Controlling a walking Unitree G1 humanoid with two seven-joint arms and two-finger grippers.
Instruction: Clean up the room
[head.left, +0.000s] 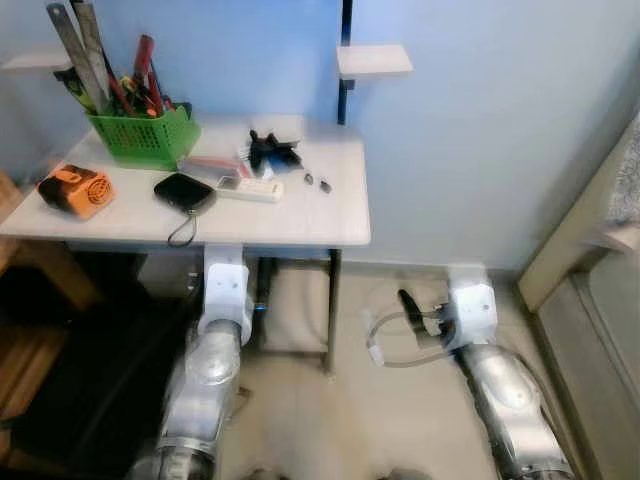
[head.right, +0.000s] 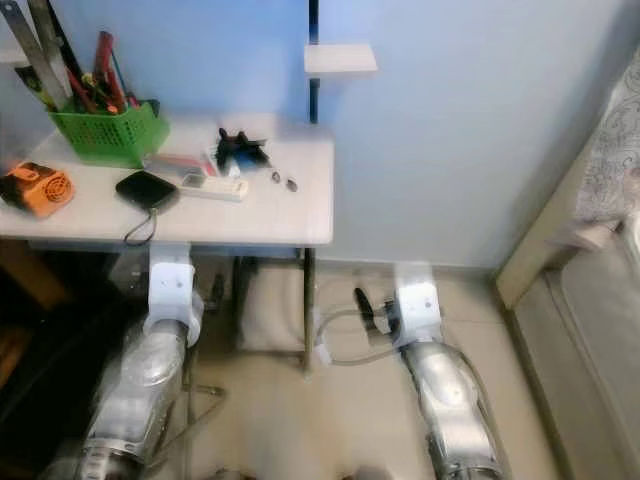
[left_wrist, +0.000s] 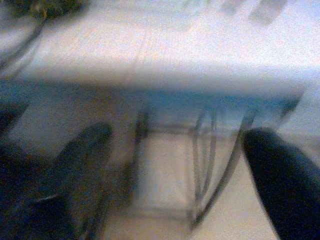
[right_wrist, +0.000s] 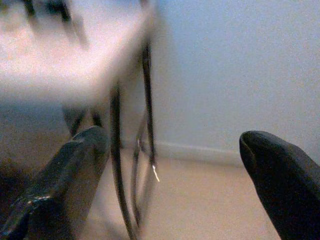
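Blurred white table (head.left: 300, 225) edge hides left gripper (left_wrist: 175, 165); both grippers' jaws apart.

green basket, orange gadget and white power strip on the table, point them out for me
green basket (head.left: 148, 140), left eye view, on its front mesh wall
orange gadget (head.left: 78, 189), left eye view, on the middle of its top face
white power strip (head.left: 251, 188), left eye view, on the middle of its body

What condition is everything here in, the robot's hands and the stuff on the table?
Left hand: open, empty, below the table edge.
Right hand: open, empty, beside the table.
Green plastic basket: upright, full of tools.
Black phone: lying flat.
White power strip: lying flat.
Orange device: near the table's left edge.
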